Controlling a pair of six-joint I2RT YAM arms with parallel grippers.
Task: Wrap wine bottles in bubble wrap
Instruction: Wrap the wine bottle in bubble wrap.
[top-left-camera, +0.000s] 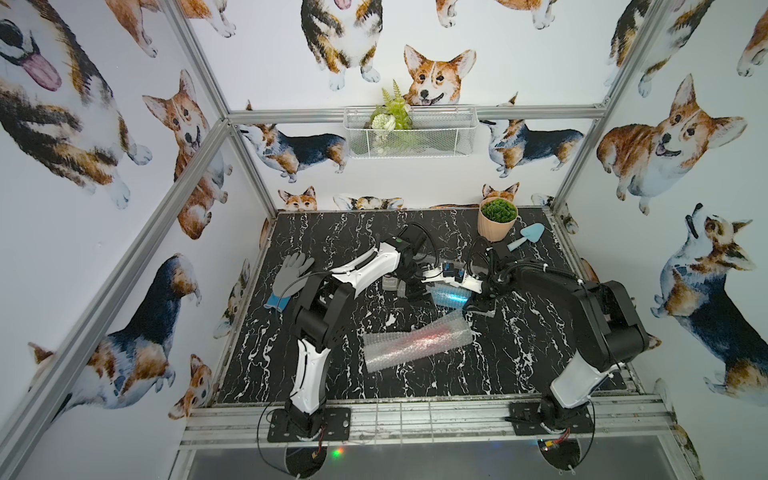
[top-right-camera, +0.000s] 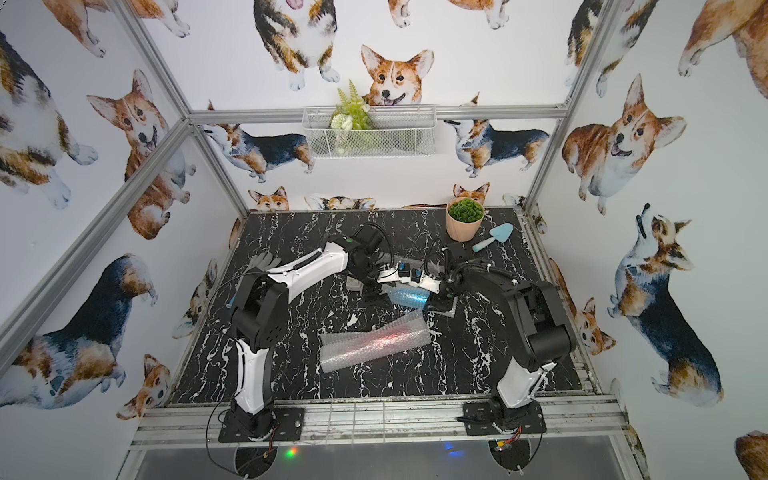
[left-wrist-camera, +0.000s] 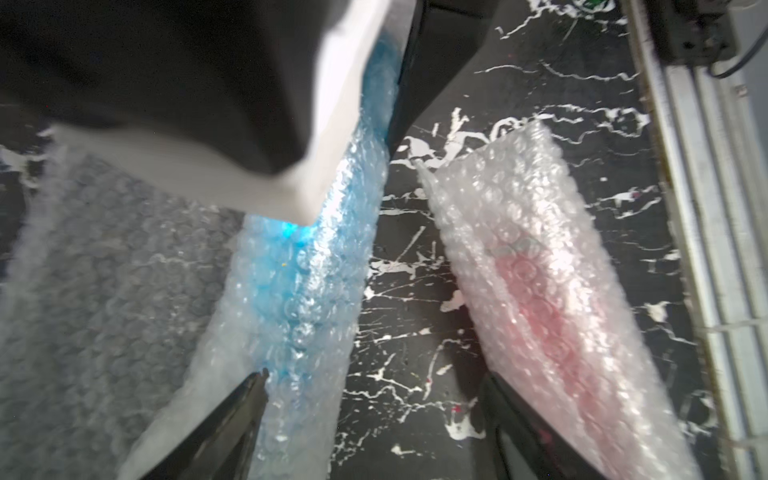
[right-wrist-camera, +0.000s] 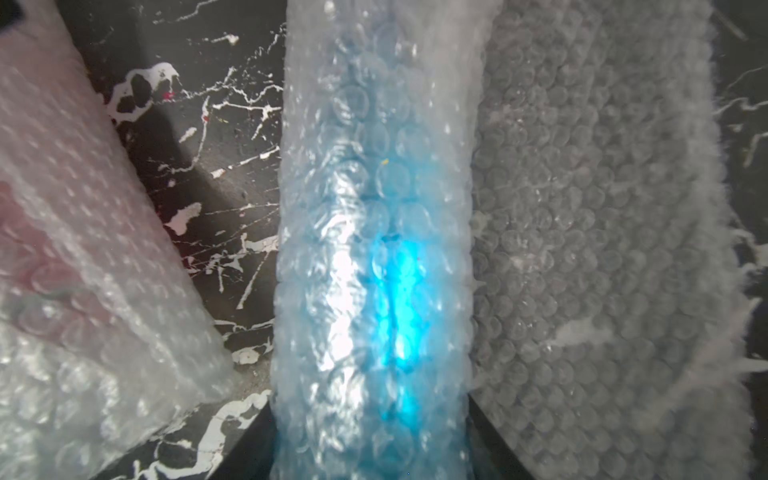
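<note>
Black marble-patterned table (top-left-camera: 519, 353) stood inside corgi-papered walls. Mid-table lay the blue bottle (right-wrist-camera: 374, 249), partly rolled in bubble wrap (right-wrist-camera: 602, 249), with 1 loose flap spread flat beside it. The red bottle (top-left-camera: 419, 338), fully rolled in its own sheet, lay nearer the front edge, apart from both arms.

The right gripper (right-wrist-camera: 370, 419) straddled the blue roll, its fingers pressed against both sides, clamped on it. The left gripper (left-wrist-camera: 374, 376) hung over the same roll with fingers wide apart, 1 just beside the roll, gripping nothing.

Rolling well probably meant pinning 1 end while turning the roll evenly onto the flap. A light touch would keep the wrap tight without squeezing the glass.

Both arms rose from the front rail, elbows bent high. Their forearms angled inward until the 2 wrists nearly met above the bottle.
</note>
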